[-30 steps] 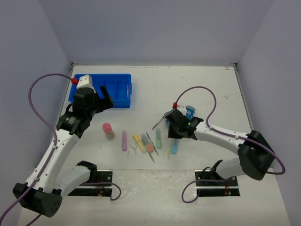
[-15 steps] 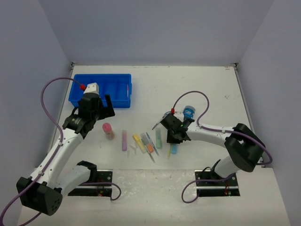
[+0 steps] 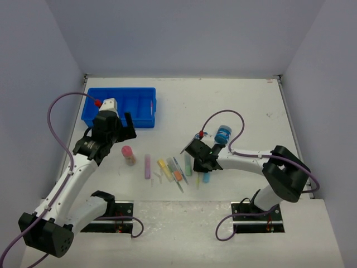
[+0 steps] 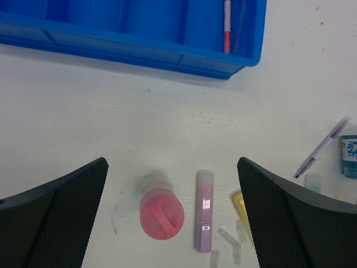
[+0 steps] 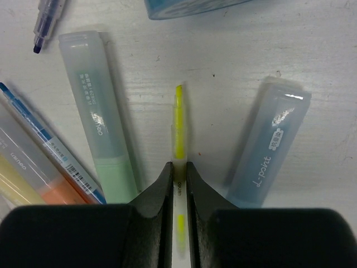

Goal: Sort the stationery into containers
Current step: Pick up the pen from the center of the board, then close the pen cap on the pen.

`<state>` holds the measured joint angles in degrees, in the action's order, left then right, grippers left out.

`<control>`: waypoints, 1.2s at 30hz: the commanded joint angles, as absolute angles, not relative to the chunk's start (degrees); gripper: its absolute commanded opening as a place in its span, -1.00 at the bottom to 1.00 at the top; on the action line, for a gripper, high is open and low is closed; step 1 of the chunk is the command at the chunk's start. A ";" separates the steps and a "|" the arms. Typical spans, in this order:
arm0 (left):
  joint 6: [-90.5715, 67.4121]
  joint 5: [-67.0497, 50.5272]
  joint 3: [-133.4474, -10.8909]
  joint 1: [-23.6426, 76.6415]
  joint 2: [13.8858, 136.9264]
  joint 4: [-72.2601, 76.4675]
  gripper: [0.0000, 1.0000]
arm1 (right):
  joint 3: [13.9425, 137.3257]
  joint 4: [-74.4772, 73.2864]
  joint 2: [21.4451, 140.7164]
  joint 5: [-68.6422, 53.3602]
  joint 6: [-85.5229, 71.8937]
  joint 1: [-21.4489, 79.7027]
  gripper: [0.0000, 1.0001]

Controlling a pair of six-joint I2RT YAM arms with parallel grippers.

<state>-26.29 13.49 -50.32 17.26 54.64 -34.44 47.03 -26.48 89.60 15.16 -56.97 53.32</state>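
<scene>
1. Our right gripper (image 5: 178,174) pinches a thin yellow pen (image 5: 178,123) lying on the bench (image 5: 323,61), between a green marker (image 5: 100,134) and a blue marker (image 5: 268,148).
2. Our left gripper (image 4: 172,167) is wide open, holding nothing, above the pink bottle (image 4: 162,215) and purple marker (image 4: 204,215).
3. We see the blue tray (image 4: 139,54) beyond them.

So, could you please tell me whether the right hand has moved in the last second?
Yes. In the top view the right hand has shifted left, away from the round blue tub, and now grips a thin yellow pen.
</scene>
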 commanded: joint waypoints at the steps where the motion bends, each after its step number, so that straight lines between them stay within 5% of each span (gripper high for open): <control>1: -25.32 11.81 -53.75 17.23 53.19 -33.66 1.00 | 46.31 -30.56 88.36 18.61 -59.82 54.63 -1.00; 9: -33.19 9.58 -53.34 22.11 53.48 -32.78 1.00 | 53.51 -38.92 72.31 27.75 -51.80 54.76 -1.00; 21: -56.47 29.34 -46.64 51.59 57.73 -36.42 0.96 | 53.29 -39.44 64.54 34.61 -43.33 50.08 -1.00; 27: -62.91 30.19 -43.99 58.47 64.21 -35.65 0.62 | 50.69 -36.04 64.63 33.15 -41.05 47.14 -1.00; 36: -66.88 32.86 -43.59 60.64 67.94 -35.77 -0.30 | 49.22 -31.91 65.57 30.76 -38.32 44.92 -1.00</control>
<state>-62.48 27.88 -44.10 60.47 67.90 -35.94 49.78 -35.33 65.30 30.41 -40.07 45.67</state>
